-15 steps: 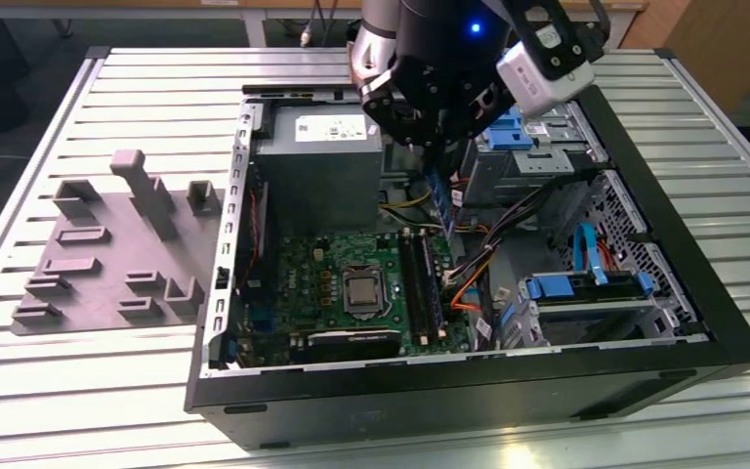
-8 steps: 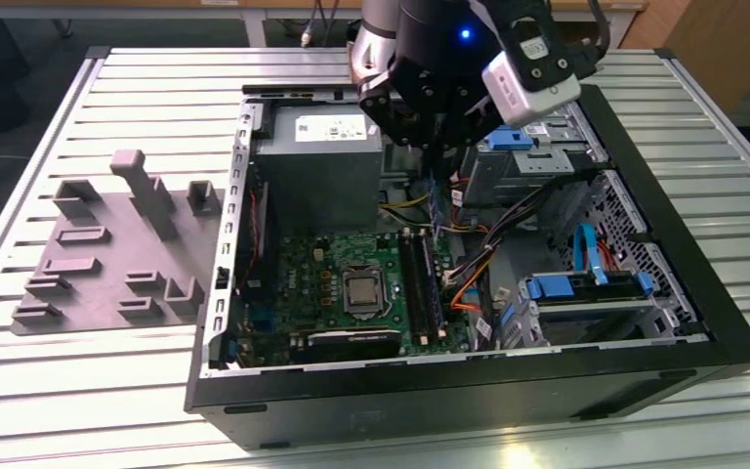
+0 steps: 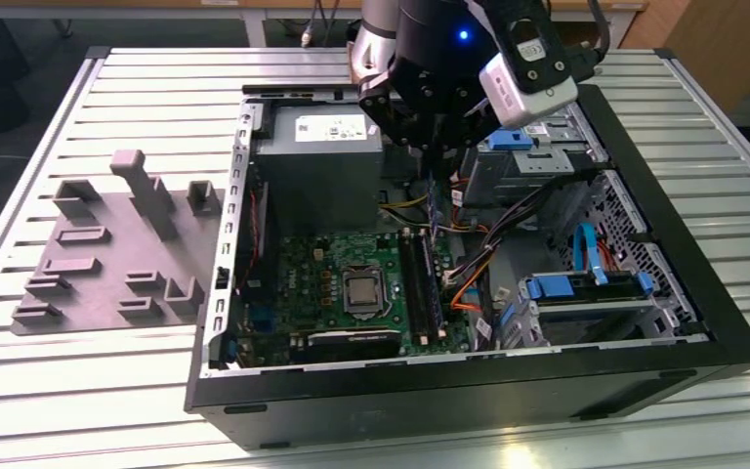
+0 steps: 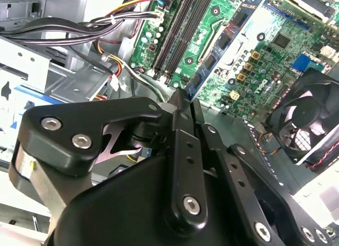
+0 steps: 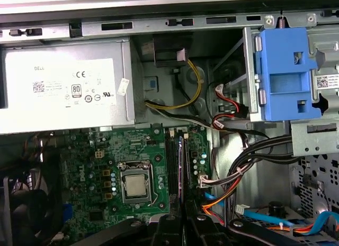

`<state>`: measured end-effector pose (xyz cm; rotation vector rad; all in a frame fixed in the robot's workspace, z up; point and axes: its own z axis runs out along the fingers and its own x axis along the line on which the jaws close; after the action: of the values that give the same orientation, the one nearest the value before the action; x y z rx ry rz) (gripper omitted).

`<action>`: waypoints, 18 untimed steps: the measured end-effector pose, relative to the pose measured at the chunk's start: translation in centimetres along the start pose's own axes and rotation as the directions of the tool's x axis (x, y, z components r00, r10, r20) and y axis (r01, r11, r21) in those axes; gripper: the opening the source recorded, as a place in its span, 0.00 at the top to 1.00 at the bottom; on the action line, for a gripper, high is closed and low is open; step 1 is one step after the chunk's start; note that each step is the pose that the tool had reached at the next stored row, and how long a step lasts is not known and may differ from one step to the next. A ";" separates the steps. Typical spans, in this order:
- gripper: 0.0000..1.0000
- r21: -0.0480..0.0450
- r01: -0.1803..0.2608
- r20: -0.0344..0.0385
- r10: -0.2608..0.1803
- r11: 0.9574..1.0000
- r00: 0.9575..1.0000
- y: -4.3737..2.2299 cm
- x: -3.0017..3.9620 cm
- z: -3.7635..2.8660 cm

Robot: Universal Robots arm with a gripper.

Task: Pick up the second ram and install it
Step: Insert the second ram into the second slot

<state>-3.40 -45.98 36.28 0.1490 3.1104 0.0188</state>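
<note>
edgewise, second ram (image 4: 225,45) between closed gripper (image 4: 185,106) fingers

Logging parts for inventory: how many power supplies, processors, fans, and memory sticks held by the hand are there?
power supply: 1
processor: 1
fan: 1
memory stick held in the hand: 1
Total: 4

Tight drop into the open case

The gripper (image 3: 437,156) hangs between the power supply (image 3: 319,156) and the drive cage (image 3: 531,156); loose cables (image 3: 479,264) crowd the slots (image 3: 417,283) on the exterior view's right, while the board (image 3: 336,283) on the left lies open.
</note>
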 end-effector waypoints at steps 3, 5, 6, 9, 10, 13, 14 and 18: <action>0.86 0.000 0.000 0.000 0.000 1.000 1.000 0.00 0.00 0.01; 0.86 0.000 0.000 0.000 0.000 1.000 1.000 0.00 0.00 0.01; 0.86 0.000 0.000 0.000 0.000 1.000 1.000 0.00 0.00 0.01; 0.86 0.000 0.000 0.000 0.000 1.000 1.000 0.00 0.00 0.02; 0.86 0.000 0.000 0.000 0.000 1.000 1.000 0.00 0.00 0.02; 0.86 0.000 0.000 0.000 0.000 1.000 1.000 0.00 0.00 0.03; 0.86 0.000 0.000 0.000 0.000 1.000 1.000 -0.01 0.00 0.06; 0.86 -0.001 0.044 -0.002 -0.044 0.999 0.999 -0.03 0.01 0.40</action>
<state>-3.40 -46.00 35.88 0.0799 3.1142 0.0200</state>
